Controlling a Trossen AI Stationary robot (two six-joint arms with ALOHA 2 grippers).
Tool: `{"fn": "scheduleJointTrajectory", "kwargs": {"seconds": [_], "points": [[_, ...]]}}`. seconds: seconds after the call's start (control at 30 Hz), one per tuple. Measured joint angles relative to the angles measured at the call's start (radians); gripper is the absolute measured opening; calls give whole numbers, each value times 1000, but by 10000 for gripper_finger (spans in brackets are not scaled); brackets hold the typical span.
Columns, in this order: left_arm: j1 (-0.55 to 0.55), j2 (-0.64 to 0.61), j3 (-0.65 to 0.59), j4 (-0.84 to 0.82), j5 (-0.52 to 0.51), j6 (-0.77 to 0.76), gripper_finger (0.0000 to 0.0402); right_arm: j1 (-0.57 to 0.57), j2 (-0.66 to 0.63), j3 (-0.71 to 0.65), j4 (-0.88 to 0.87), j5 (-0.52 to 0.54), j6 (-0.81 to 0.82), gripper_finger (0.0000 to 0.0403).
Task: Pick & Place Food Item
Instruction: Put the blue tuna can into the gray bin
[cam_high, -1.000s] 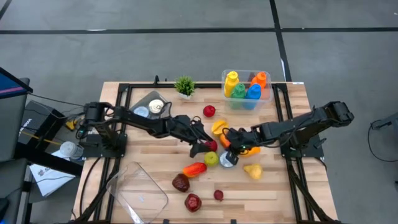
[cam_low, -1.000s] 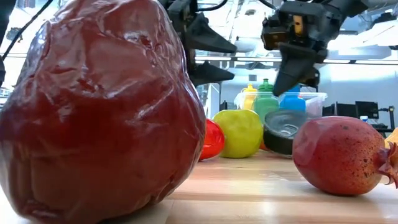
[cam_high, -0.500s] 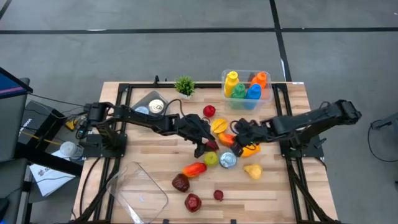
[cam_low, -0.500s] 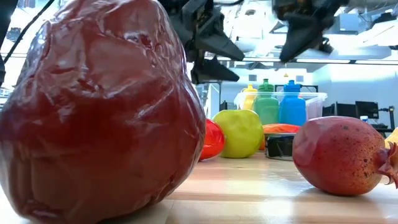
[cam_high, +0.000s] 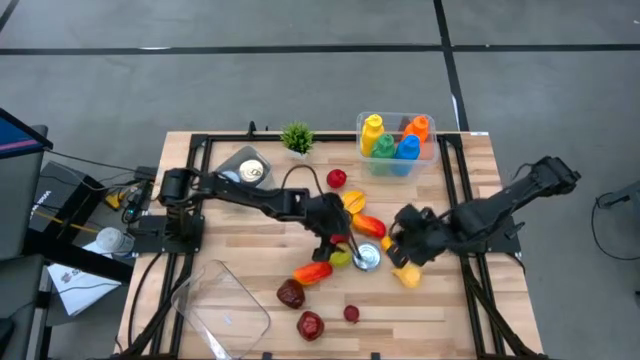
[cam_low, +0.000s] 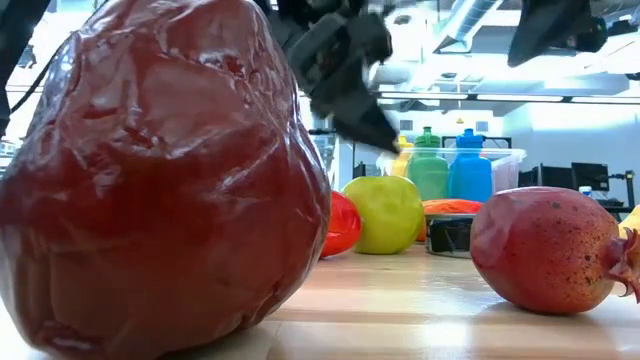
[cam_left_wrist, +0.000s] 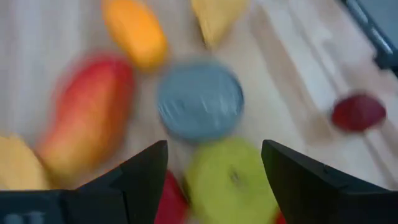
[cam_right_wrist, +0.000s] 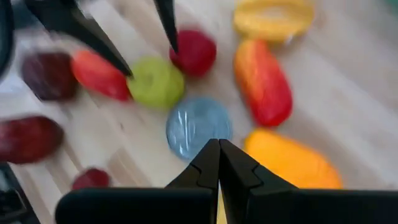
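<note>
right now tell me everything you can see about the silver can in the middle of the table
The can is a short round tin with a shiny silver lid and a dark side wall. It seems to stand upright on the wooden table, with its lid facing up. It sits just right of the green apple, very close or touching, with the red-orange mango behind it. The left pincer hovers open above it; nothing grips it.

Crowded centre, open edges

Fruit packed the table's middle: the green apple (cam_high: 341, 257), silver can (cam_high: 367, 257), red-orange mango (cam_high: 368, 226) and orange mango (cam_high: 404, 243) lay close together, leaving only narrow gaps. The left gripper (cam_high: 340, 243), fingers spread, hung over the apple; the right gripper (cam_high: 394, 243), fingers together, stood just beside the can. Bare wood lay along the table's (cam_high: 440, 310) near right edge.
</note>
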Motion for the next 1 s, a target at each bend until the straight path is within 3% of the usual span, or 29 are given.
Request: {"fn": "scheduleJointTrajectory", "kwargs": {"seconds": [0.1,0.27,0.47,0.7,1.0], "points": [[15,-21,-1,-69,0,-92,255,4,110,-3,52,-98,-4,0],[49,-149,0,-138,-9,-115,255,4,318,5,173,-247,-58,0],[101,-337,0,-221,-72,-117,255,28,451,26,238,-377,-108,0],[154,-520,-3,-362,-130,-155,255,-41,536,26,240,-381,-238,0],[154,-750,-212,-395,-138,-264,255,-264,572,67,346,-299,-505,0]]}}
